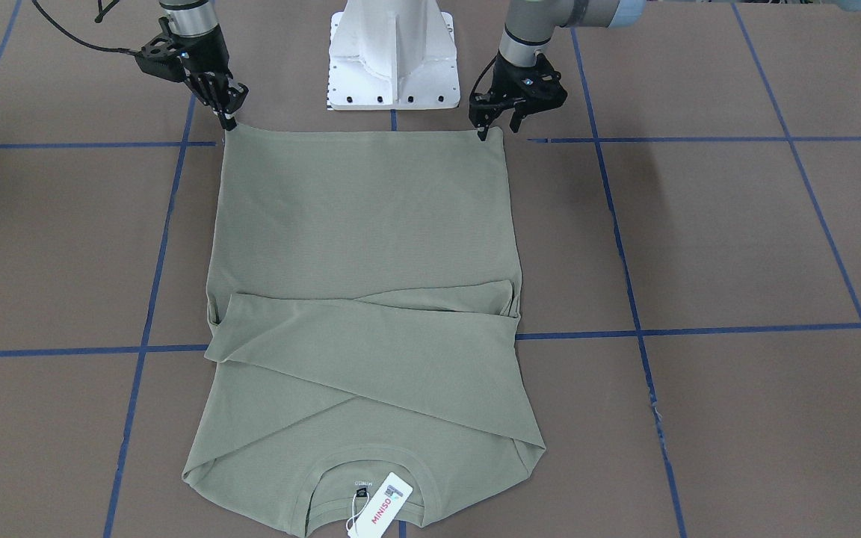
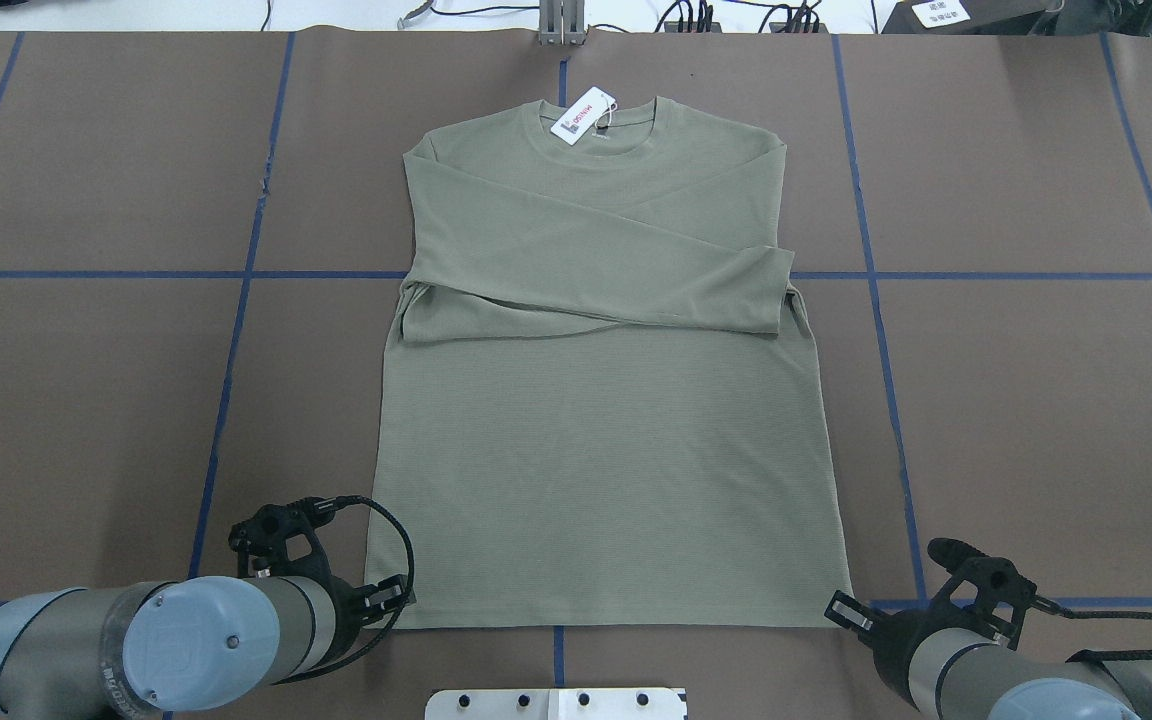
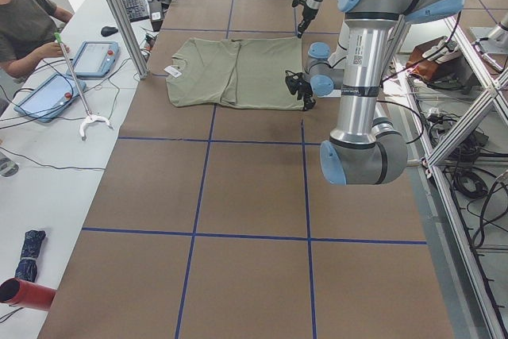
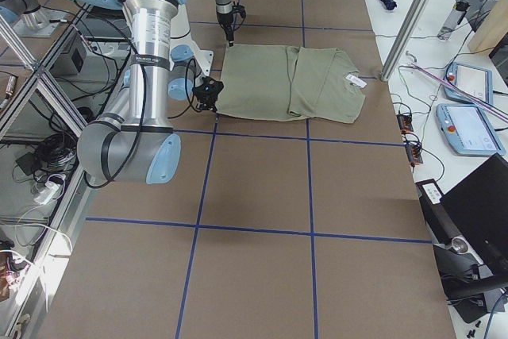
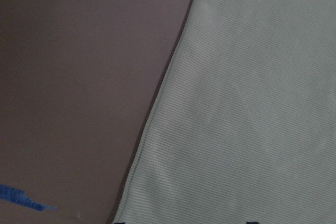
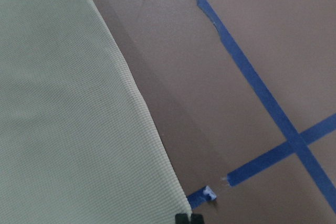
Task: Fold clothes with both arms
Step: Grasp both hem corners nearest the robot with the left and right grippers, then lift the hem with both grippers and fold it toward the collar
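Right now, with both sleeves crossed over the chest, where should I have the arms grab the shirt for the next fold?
Probably the shirt's two hem corners nearest the base, from above: left gripper at one, right gripper at the other. The hem lies flat and straight with the collar far away, so lifting both corners should fold it evenly.

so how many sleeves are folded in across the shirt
2. The top sleeve slants down to the overhead view's right; the lower sleeve crosses under it, with its cuff at the left. Neither is fully hidden.
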`<move>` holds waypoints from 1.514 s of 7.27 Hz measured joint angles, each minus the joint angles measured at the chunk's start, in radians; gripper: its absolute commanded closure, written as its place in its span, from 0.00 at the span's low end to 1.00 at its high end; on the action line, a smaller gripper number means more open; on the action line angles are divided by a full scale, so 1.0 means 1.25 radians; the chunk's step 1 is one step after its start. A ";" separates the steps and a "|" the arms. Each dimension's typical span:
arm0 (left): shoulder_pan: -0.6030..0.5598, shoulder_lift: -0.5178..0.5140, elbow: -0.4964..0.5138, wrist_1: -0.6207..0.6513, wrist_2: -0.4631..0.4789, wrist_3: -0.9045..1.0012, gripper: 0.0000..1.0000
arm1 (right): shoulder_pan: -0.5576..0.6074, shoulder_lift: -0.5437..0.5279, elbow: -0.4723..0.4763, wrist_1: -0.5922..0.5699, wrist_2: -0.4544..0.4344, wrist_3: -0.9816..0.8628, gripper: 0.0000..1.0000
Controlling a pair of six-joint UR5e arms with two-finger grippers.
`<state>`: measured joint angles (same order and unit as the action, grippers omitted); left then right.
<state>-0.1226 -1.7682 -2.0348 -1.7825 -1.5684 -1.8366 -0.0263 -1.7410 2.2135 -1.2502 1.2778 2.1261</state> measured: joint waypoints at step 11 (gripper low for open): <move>0.050 0.107 -0.192 0.004 -0.006 -0.090 1.00 | -0.074 -0.055 0.112 0.000 0.004 0.001 1.00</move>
<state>-0.0600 -1.6350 -2.2744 -1.7780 -1.5761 -1.9495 -0.1193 -1.8095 2.3536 -1.2501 1.2831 2.1275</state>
